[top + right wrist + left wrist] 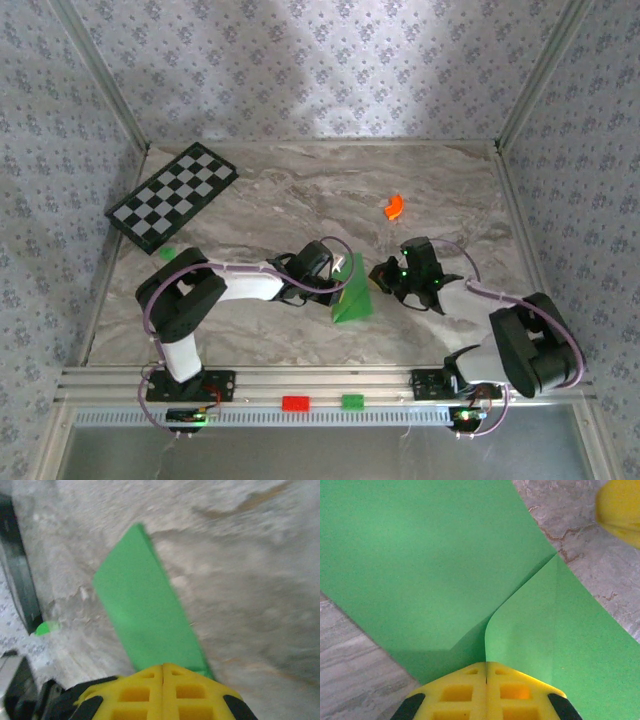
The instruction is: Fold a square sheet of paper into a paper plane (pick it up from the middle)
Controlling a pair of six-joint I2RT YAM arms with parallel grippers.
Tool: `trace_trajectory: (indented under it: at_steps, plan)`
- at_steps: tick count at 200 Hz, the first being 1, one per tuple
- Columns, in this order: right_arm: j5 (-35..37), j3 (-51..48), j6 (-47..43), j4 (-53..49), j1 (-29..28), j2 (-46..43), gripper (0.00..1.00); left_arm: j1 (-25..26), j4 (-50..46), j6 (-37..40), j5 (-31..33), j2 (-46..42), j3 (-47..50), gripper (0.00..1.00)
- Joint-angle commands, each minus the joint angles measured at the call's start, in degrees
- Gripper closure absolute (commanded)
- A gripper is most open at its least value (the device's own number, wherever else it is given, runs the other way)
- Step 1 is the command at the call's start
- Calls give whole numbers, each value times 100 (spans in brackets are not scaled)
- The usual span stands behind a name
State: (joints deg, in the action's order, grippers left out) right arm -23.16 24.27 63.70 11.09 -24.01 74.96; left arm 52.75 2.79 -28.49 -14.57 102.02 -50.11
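Green paper point(351, 294), creased, gripped by left hand point(486, 665).

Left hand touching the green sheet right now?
Touching. Left wrist view: the shut left hand pinches a raised fold of the green sheet, with no gap at its fingertips.

Blurred green paper point(145, 615), near end hidden behind right hand point(163, 667)

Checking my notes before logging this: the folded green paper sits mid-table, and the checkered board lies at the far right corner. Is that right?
Not quite. The checkered board lies at the far left corner, as the top external view shows. The folded green paper does sit mid-table.
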Motion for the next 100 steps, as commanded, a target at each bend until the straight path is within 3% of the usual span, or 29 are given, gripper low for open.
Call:
trace_trajectory:
  at_steps: [1,49,100]
  plan:
    - [151,298,-57,-352,-454,86,100,7,-613,89,33,221,108,100]
    - [129,471,149,-34,-1016,959,100,16,-596,81,34,257,98,100]
    - [151,392,57,-293,-873,661,100,16,-614,88,39,266,63,100]
